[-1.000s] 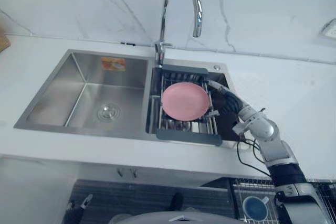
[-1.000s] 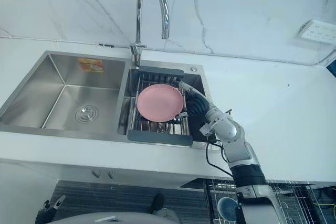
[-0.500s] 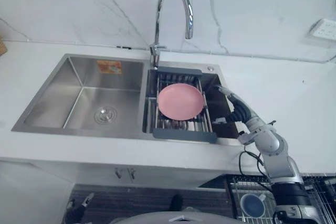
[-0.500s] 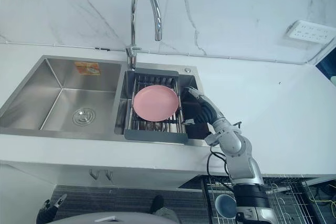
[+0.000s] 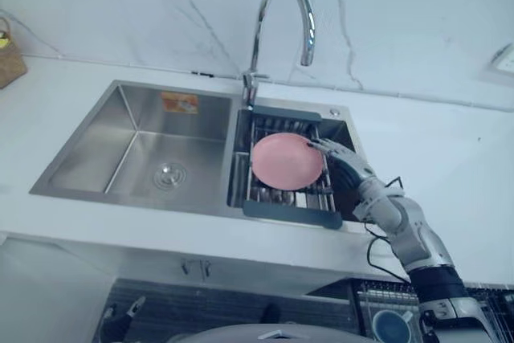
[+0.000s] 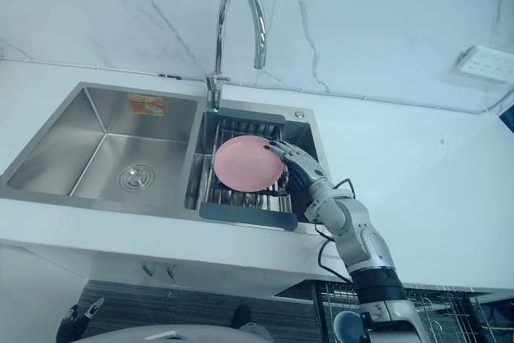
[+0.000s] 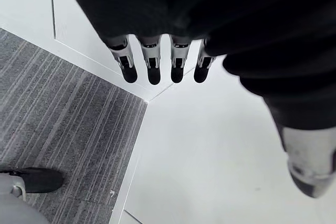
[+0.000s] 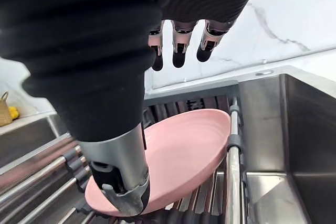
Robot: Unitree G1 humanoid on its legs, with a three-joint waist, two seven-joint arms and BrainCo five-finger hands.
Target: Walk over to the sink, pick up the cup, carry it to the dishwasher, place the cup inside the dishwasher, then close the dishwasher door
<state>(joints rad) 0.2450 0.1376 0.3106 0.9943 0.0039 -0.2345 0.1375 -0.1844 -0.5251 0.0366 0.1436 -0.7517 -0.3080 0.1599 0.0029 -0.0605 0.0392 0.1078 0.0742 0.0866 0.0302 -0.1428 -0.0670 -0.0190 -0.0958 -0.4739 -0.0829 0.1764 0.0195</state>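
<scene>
My right hand hovers at the rack, fingers straight and slightly spread, holding nothing. No cup that I can make out on the rack: just a pink plate, round, shallow, tilted, immediately left of my fingertips, thumb by its near edge. Left hand hangs relaxed, well away from the rack.

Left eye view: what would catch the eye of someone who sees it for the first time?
The pink plate stands out most: it lies on the metal rack set over the right basin of the steel sink. The right hand reaches to the plate's right edge with its fingers straight. Behind them, the tall curved tap rises in front of the marble wall.
</scene>
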